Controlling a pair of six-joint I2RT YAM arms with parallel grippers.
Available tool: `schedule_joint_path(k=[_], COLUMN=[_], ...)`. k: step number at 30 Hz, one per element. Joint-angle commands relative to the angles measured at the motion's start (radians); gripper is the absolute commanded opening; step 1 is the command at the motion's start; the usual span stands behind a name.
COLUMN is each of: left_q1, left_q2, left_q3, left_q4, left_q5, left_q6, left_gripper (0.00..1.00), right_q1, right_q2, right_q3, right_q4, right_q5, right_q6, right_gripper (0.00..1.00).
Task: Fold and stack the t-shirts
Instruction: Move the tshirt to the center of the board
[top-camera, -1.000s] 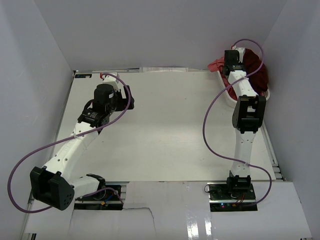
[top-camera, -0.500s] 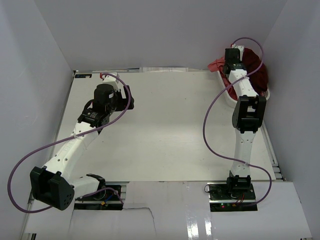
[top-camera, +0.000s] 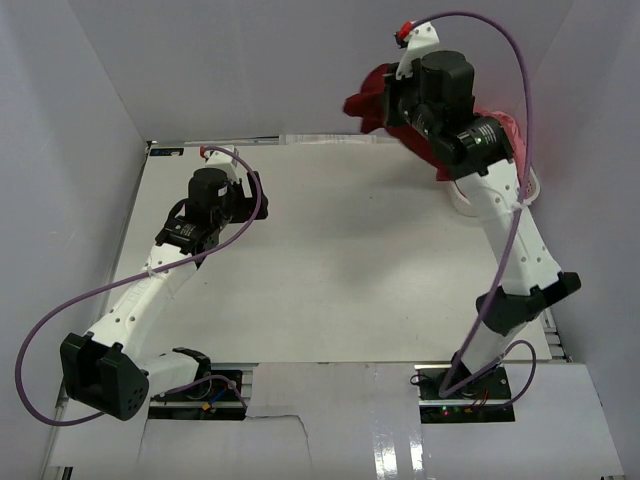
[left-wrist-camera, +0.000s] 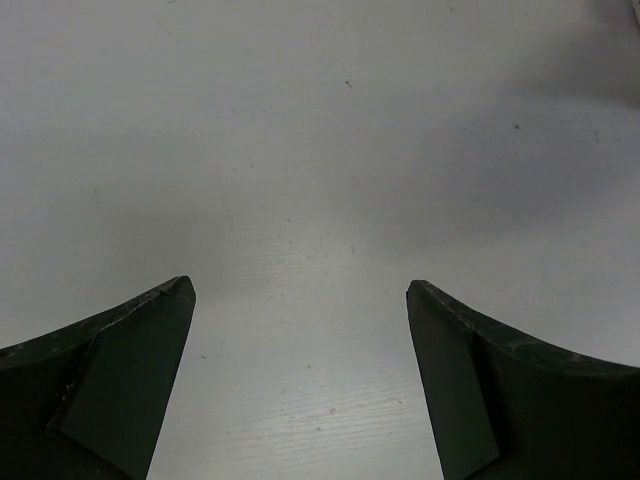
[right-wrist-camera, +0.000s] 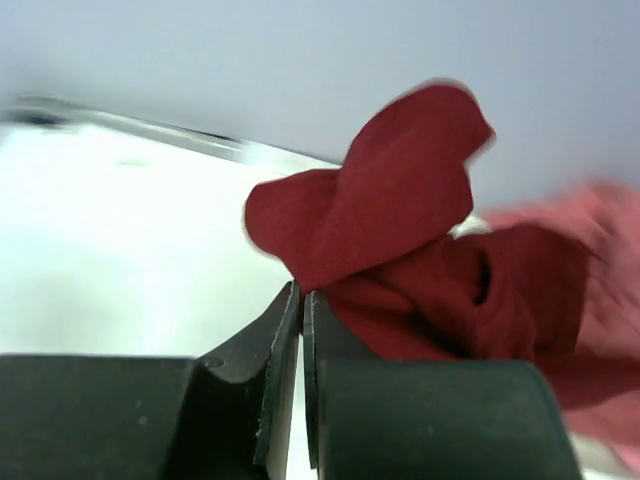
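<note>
Overhead, white table (top-camera: 330, 260) — maroon t-shirt (top-camera: 375, 100) aloft (pale walls (top-camera: 250, 60))

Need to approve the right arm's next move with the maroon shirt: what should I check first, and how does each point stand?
1. Right gripper shut on the dark maroon t-shirt: ok, cloth is pinched at its tips.
2. Maroon shirt free of the coral pink t-shirt: cannot tell, they overlap in the wrist view.
3. Left gripper open and empty: ok.
4. Laying spot on the table: ok, bare surface shows between the arms.
5. Which part of the shirt is gripped: cannot tell, the cloth is bunched.
</note>
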Motion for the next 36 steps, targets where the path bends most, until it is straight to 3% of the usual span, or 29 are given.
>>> schedule_joint_path(k=[1, 6, 14, 20, 25, 27, 29, 31, 33, 36], left_q1=[-0.002, -0.002, -0.002, -0.002, -0.002, -0.002, 0.0, -0.002, -0.002, -0.002], left_q2=[-0.017, -0.03, -0.048, -0.027, -0.002, -0.002, 0.001, 0.003, 0.006, 0.027], left_q3=[-0.001, -0.001, 0.002, 0.01, 0.022, 0.021, 0.021, 0.019, 0.019, 0.024], left_q4=[0.001, 0.001, -0.028, -0.041, -0.056, -0.057, -0.056, -0.056, -0.056, -0.057], left_q5=[-0.01, -0.033, -0.217, -0.214, -0.225, -0.222, -0.222, -0.214, -0.205, -0.156], left_q6=[0.001, 0.001, -0.031, -0.034, -0.035, -0.037, -0.037, -0.037, -0.042, -0.043], left_gripper=[0.98, 0.98, 0.98, 0.98, 0.98, 0.98, 0.98, 0.98, 0.98, 0.98], right_q1=[0.109, 0.137, 0.137, 0.129, 0.093, 0.083, 0.083, 0.083, 0.085, 0.088], right_q2=[-0.093, -0.261, -0.361, -0.311, -0.332, -0.356, -0.412, -0.461, -0.467, -0.453], right_q3=[0.147, -0.073, -0.685, -0.92, -0.976, -0.974, -0.993, -1.037, -1.052, -1.059], right_q4=[-0.11, -0.121, -0.061, -0.04, 0.029, 0.066, 0.156, 0.221, 0.224, 0.149], right_q5=[-0.111, -0.275, -0.23, -0.092, 0.202, 0.245, 0.226, 0.132, 0.065, -0.061], right_q6=[0.006, 0.08, 0.151, 0.169, 0.223, 0.224, 0.212, 0.2, 0.201, 0.197], right_gripper=[0.08, 0.08, 0.08, 0.08, 0.08, 0.09, 0.19, 0.59, 0.86, 0.88])
